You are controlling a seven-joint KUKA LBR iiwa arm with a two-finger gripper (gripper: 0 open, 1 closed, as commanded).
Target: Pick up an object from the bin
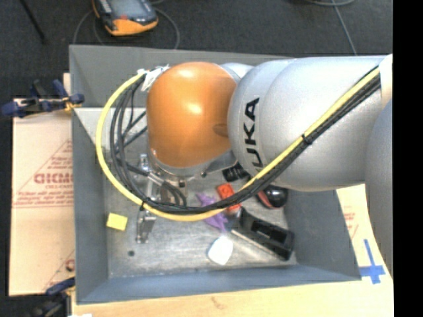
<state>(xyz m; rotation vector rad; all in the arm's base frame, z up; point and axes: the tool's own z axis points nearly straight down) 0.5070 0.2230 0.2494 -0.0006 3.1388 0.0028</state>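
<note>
The grey bin (89,210) holds the arm's gripper (143,228) low on its left side; whether it is open or closed I cannot tell. Just beside it lies a small yellow block (117,222), probably light and stiff, best pinched across its flat sides.

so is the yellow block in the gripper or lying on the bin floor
On the floor. The yellow block lies flat on the bin floor, beside the gripper and apart from it.
</note>
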